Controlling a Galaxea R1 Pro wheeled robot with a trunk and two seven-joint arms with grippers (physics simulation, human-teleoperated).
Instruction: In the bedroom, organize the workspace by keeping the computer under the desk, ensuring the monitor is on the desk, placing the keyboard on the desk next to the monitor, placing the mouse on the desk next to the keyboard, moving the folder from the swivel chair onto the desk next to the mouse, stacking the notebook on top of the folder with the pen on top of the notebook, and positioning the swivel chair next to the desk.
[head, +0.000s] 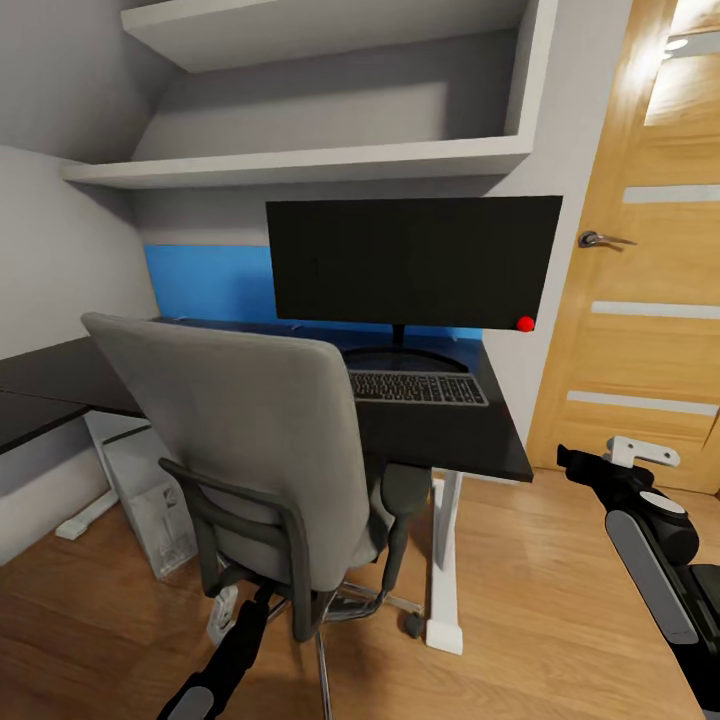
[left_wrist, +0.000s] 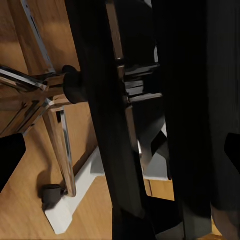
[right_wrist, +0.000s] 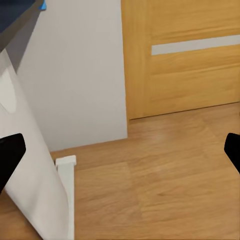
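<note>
Seemingly the step in hand is handling the swivel chair (head: 250, 450), which stands with its grey back to the robot, tucked close in front of the desk (head: 470, 440). The monitor (head: 412, 260) already stands on the desk with the keyboard (head: 418, 387) just in front of its base, and the pale computer tower (head: 150, 505) sits on the floor under the desk. The folder, notebook, pen and mouse cannot be made out — the chair's back hides its seat.

The left arm reaches low toward the chair's base (head: 350, 600); the left wrist view looks past dark chair parts to the chrome legs (left_wrist: 30, 87) and a castor (left_wrist: 51, 194). The left claw (left_wrist: 120, 155) shows only dark fingertips at the frame's two edges, so it reads as spread apart and holding nothing. The right claw (right_wrist: 120, 150) is likewise apart and empty, hanging beside the desk's white leg (right_wrist: 27, 190) near the door (right_wrist: 190, 55).

To do this well, the left claw should close on a firm part of the frame rather than a thin spoke, then turn the chair slowly — a quick swing could slide anything lying on the seat off. The right arm should stay clear of the desk leg.
</note>
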